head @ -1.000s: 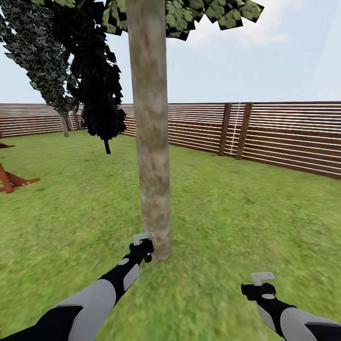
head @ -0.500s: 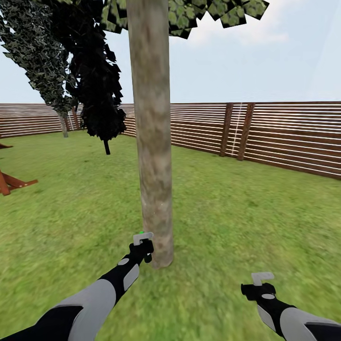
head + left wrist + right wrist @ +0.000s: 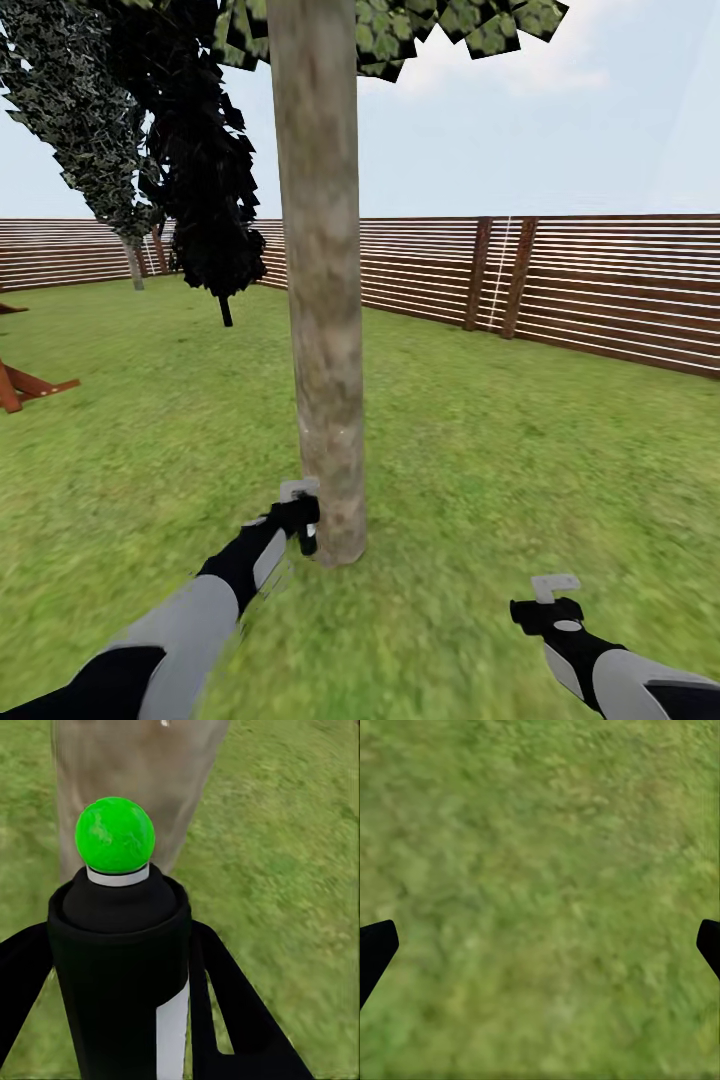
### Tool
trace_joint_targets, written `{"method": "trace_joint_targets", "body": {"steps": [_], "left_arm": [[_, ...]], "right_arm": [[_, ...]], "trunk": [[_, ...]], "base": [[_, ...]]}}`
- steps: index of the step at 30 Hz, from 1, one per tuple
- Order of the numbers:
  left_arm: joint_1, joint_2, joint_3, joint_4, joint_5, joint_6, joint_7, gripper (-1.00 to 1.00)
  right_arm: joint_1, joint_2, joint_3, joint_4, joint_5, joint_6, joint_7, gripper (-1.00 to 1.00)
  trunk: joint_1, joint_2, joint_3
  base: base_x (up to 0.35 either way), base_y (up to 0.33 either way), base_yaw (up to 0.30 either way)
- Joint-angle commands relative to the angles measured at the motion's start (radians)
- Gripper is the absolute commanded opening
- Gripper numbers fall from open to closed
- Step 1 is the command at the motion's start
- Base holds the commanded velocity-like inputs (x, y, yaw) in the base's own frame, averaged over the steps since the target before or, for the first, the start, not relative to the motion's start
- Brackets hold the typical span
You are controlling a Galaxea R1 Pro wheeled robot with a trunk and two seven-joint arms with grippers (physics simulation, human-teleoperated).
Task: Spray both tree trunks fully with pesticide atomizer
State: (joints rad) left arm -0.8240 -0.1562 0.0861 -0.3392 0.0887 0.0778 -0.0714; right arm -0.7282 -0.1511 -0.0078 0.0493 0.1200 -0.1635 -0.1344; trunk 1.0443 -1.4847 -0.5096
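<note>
Near the base of the mottled grey-brown tree trunk (image 3: 325, 300), left fingers (image 3: 225, 1020) clamp the black green-nozzled atomizer (image 3: 120, 945), spraying; right fingers (image 3: 375, 952) spread wide; next likely sweep upward.

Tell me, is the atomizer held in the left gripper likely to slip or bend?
Probably stiff: the pesticide atomizer looks like a hard, straight cylinder. Its smooth black side may be slippery, though the left gripper flanks it on both sides. It seems light, being small.

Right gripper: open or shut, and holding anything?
Open and empty. In the right wrist view the fingertips sit at opposite edges with nothing but lawn between them. The right gripper hovers over grass.
</note>
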Motion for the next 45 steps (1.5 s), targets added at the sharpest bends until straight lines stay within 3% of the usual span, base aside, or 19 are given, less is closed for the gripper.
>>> {"method": "trace_joint_targets", "body": {"steps": [1,3,4,6,9,13,14,16,23,26,28,29,32,33,34,36,39,42,45], "left_arm": [[0.000,0.011,0.007,-0.038,0.011,0.068,-0.007,-1.00],[0.000,0.034,0.006,-0.112,0.011,0.173,-0.008,-1.00],[0.000,0.047,0.006,-0.238,0.011,0.301,-0.010,-1.00],[0.000,0.052,0.006,-0.360,0.012,0.429,-0.011,-1.00],[0.000,0.055,0.005,-0.559,0.012,0.553,-0.011,-1.00],[0.000,0.055,0.003,-0.643,0.014,0.605,-0.010,-1.00],[0.000,0.055,0.005,-0.708,0.014,0.686,-0.010,-1.00],[0.000,0.058,0.011,-0.796,0.014,0.743,-0.010,-1.00],[0.000,0.055,0.001,-0.846,0.013,0.774,-0.010,-1.00],[-0.010,0.037,-0.002,-0.855,0.014,0.855,-0.009,-1.00],[-0.064,0.033,-0.002,-0.862,0.013,0.886,-0.009,-1.00],[-0.136,0.032,-0.002,-0.859,0.013,0.900,-0.008,-1.00],[-0.268,0.031,-0.002,-0.821,0.012,0.909,-0.008,-1.00],[-0.287,0.031,-0.002,-0.812,0.011,0.910,-0.008,-1.00],[-0.406,0.030,-0.002,-0.771,0.011,0.915,-0.008,-1.00],[-0.550,0.030,-0.001,-0.659,0.010,0.919,-0.008,-1.00],[-0.703,0.031,0.000,-0.502,0.009,0.919,-0.008,-1.00],[-0.844,0.031,0.000,-0.433,0.008,0.919,-0.007,-1.00],[-0.947,0.031,0.000,-0.373,0.008,0.919,-0.007,-1.00]], "right_arm": [[-0.002,0.000,-0.001,0.005,0.010,-0.006,-0.005,1.00],[-0.002,-0.001,-0.001,0.005,0.010,-0.005,-0.006,1.00],[-0.002,0.000,-0.001,0.005,0.010,-0.005,-0.006,1.00],[-0.002,0.001,-0.001,0.005,0.010,-0.005,-0.008,1.00],[0.013,0.001,-0.003,0.006,0.008,-0.005,-0.011,1.00],[0.071,0.002,-0.002,0.006,0.007,-0.004,-0.009,1.00],[0.079,0.002,-0.002,0.006,0.007,-0.004,-0.009,1.00],[0.082,0.002,-0.001,0.005,0.007,-0.005,-0.008,1.00],[0.084,0.002,-0.001,0.005,0.006,-0.006,-0.008,1.00],[0.084,0.002,-0.001,0.005,0.006,-0.006,-0.008,1.00],[0.084,0.002,-0.001,0.005,0.006,-0.005,-0.008,1.00],[0.084,0.002,-0.001,0.005,0.007,-0.005,-0.008,1.00],[0.084,0.002,-0.001,0.006,0.007,-0.005,-0.008,1.00],[0.084,0.002,-0.001,0.006,0.007,-0.005,-0.008,1.00],[0.084,0.002,-0.001,0.005,0.007,-0.005,-0.008,1.00],[0.084,0.002,-0.001,0.005,0.007,-0.005,-0.009,1.00],[0.084,0.002,-0.001,0.005,0.007,-0.005,-0.010,1.00],[0.084,0.002,-0.001,0.005,0.007,-0.005,-0.010,1.00],[0.084,0.002,-0.001,0.005,0.007,-0.005,-0.010,1.00]], "trunk": [[0.000,-0.001,-0.001],[0.000,-0.001,-0.001],[0.000,-0.001,-0.001],[0.000,-0.001,-0.001],[0.000,-0.001,-0.001],[0.000,-0.001,-0.001],[0.000,-0.001,-0.001],[0.000,-0.001,-0.001],[0.000,-0.001,-0.001],[0.000,-0.001,-0.001],[0.000,-0.001,-0.001],[0.000,-0.001,-0.001],[0.000,-0.001,-0.001],[0.000,-0.001,-0.001],[0.000,-0.001,-0.001],[0.000,-0.001,-0.001],[0.000,-0.001,-0.001],[0.000,-0.001,-0.001],[0.000,-0.001,-0.001]], "base": [[0.000,0.000,0.000],[0.000,0.000,0.000],[0.000,0.000,0.000],[0.000,0.000,0.000],[0.000,0.000,0.000],[0.000,0.000,0.000],[0.000,0.000,0.000],[-0.121,0.047,0.000],[-0.142,0.045,0.000],[-0.014,0.004,0.000],[-0.003,0.001,0.000],[-0.001,0.000,0.000],[0.000,0.000,0.000],[0.000,0.000,0.000],[0.000,0.000,0.000],[0.000,0.000,0.000],[0.000,0.000,0.000],[0.000,0.000,0.000],[0.000,0.000,0.000]]}}
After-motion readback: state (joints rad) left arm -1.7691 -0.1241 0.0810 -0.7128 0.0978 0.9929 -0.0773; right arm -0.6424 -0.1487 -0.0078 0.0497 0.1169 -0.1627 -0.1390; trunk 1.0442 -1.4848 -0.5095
